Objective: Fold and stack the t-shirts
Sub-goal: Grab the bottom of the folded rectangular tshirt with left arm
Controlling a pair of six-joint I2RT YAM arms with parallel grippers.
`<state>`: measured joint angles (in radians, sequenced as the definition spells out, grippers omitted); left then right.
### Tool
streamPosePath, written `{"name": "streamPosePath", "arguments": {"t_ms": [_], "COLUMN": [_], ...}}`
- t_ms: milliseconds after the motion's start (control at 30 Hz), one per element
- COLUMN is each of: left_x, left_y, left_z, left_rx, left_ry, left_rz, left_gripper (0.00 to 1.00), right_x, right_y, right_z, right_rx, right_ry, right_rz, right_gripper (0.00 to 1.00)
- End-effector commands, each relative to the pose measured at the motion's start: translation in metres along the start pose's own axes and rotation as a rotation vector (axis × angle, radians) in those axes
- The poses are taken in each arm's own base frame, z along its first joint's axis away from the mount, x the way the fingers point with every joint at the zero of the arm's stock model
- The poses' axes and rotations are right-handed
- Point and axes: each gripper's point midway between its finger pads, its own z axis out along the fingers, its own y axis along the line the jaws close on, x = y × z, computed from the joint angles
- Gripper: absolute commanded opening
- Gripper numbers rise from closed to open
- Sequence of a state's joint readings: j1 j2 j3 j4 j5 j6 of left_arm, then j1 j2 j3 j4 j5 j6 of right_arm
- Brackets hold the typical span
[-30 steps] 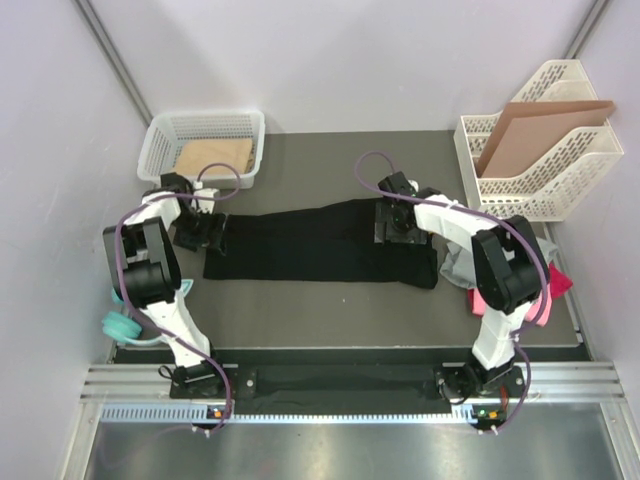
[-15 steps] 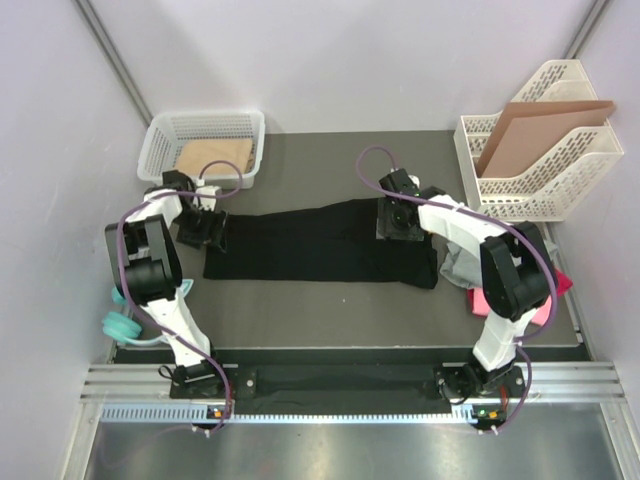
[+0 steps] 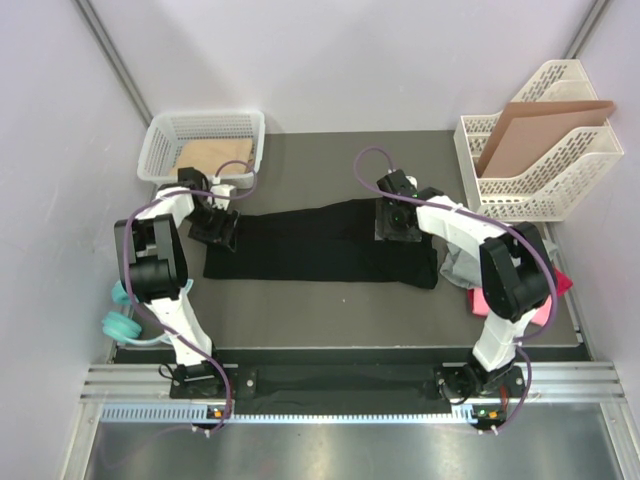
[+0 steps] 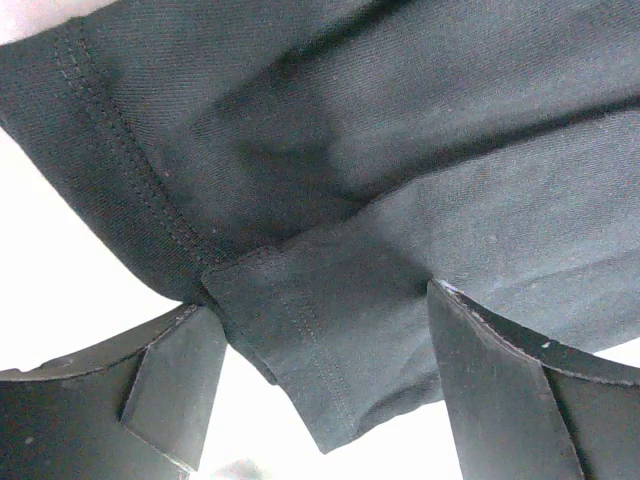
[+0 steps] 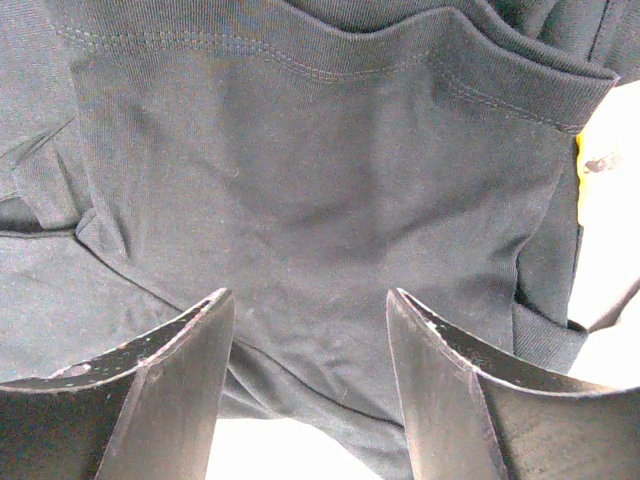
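Left fingers (image 4: 170,390) are set apart astride a stitched hem corner. Right fingers (image 5: 160,400) are set apart over flat cloth below a stitched hem. The long black soft-cloth t-shirt (image 3: 320,245) is spread across the dark table's (image 3: 320,160) middle. The cloth is judged limp and light, best pinched at doubled hems.

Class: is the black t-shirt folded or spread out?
Folded: the black t-shirt lies as a long narrow strip, and the left wrist view shows overlapping layers.
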<state>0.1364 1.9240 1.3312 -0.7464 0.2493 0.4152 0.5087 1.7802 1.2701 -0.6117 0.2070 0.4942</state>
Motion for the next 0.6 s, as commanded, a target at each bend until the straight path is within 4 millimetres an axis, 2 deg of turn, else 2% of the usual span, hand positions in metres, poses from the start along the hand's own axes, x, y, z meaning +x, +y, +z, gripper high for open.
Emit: {"name": "streamPosePath", "arguments": {"t_ms": [0,100,267,367,400,500,533,567], "left_x": [0.016,0.023,0.032,0.033,0.033,0.029,0.029,0.028], "left_y": [-0.009,-0.006,0.012,0.014,0.013,0.015,0.017,0.02], "left_z": [0.024,0.025,0.024,0.028,0.029,0.027,0.027,0.024], "left_rx": [0.064,0.051,0.022,0.029,0.034,0.025,0.014,0.0], "left_ry": [0.047,0.054,0.049,0.059,0.062,0.055,0.055,0.051], "left_rz": [-0.009,-0.012,-0.047,-0.053,-0.062,-0.07,-0.076,-0.076], "left_gripper": [0.82,0.82,0.78,0.61,0.45,0.19,0.0,0.0], "right_x": [-0.014,-0.014,-0.009,-0.008,-0.008,-0.008,-0.009,-0.008], "right_y": [0.007,0.005,0.001,0.001,0.001,0.0,-0.001,-0.001], "right_z": [-0.023,-0.025,-0.023,-0.022,-0.023,-0.026,-0.027,-0.027], "right_rx": [-0.039,-0.034,-0.024,-0.024,-0.026,-0.024,-0.022,-0.02], "right_ry": [-0.062,-0.066,-0.059,-0.058,-0.058,-0.061,-0.064,-0.063], "right_rz": [0.008,0.004,-0.002,-0.002,-0.002,0.0,0.001,-0.001], "right_gripper": [0.61,0.61,0.59,0.57,0.56,0.54,0.54,0.53]}}
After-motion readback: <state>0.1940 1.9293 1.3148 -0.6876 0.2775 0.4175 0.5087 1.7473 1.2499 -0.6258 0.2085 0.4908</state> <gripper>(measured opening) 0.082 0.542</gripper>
